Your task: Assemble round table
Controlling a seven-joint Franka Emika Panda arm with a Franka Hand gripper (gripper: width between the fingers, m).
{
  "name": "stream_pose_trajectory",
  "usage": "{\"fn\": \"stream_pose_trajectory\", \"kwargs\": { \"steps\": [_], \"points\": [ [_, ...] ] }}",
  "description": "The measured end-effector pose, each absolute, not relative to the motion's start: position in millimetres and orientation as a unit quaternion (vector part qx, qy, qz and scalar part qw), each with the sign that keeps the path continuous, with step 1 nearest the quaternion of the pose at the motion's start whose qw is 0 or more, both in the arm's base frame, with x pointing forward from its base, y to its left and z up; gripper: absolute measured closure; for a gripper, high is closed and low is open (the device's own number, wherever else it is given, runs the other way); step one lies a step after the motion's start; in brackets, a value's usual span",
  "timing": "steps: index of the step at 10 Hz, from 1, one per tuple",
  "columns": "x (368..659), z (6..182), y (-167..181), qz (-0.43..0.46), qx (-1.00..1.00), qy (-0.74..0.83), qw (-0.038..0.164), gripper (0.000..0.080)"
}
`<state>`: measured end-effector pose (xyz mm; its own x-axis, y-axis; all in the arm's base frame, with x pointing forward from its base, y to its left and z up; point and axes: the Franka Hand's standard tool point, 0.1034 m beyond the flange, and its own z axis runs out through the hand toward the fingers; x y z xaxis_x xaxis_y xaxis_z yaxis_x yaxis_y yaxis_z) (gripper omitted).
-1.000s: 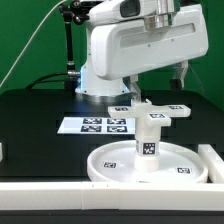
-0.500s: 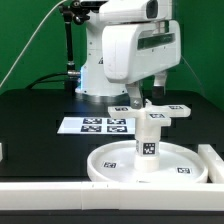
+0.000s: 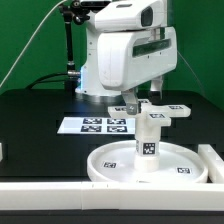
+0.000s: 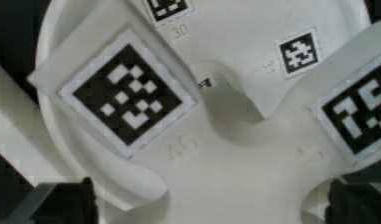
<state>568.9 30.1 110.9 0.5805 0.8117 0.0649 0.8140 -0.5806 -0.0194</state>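
Note:
The large round disc (image 3: 105, 165) lies near the front. The short cylinder leg (image 3: 148, 142) stands upright in its hub. The cross-shaped foot (image 3: 172, 110) sits on top of the leg. My gripper (image 3: 140, 103) hangs right over the foot's middle, its fingers down at the height of the foot. In the wrist view the foot (image 4: 196, 110) fills the picture, with the disc (image 4: 258, 30) beneath it. My gripper (image 4: 208, 205) is open there. Its dark fingertips (image 4: 62, 200) stand wide apart on either side of the foot's centre.
The marker board (image 3: 95, 125) lies flat behind the disc towards the exterior view's left. A long white bar (image 3: 40, 190) runs along the front edge and another (image 3: 212, 160) along the exterior view's right. The arm's base (image 3: 85, 80) stands at the back.
The arm has come down and shifted a little to the exterior view's left, bringing the fingers to the level of the foot. The disc, leg and foot have not moved.

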Motion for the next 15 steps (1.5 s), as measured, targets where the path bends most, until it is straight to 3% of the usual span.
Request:
{"fn": "stream_pose_trajectory", "kwargs": {
  "steps": [9, 11, 15],
  "points": [
    [565, 97.3, 32, -0.014, -0.903, -0.429, 0.029, 0.0151],
    [565, 97.5, 32, -0.014, -0.905, -0.425, 0.029, 0.0347],
    [565, 97.4, 32, -0.012, -0.931, -0.364, 0.031, 0.0347]
  ]
}}
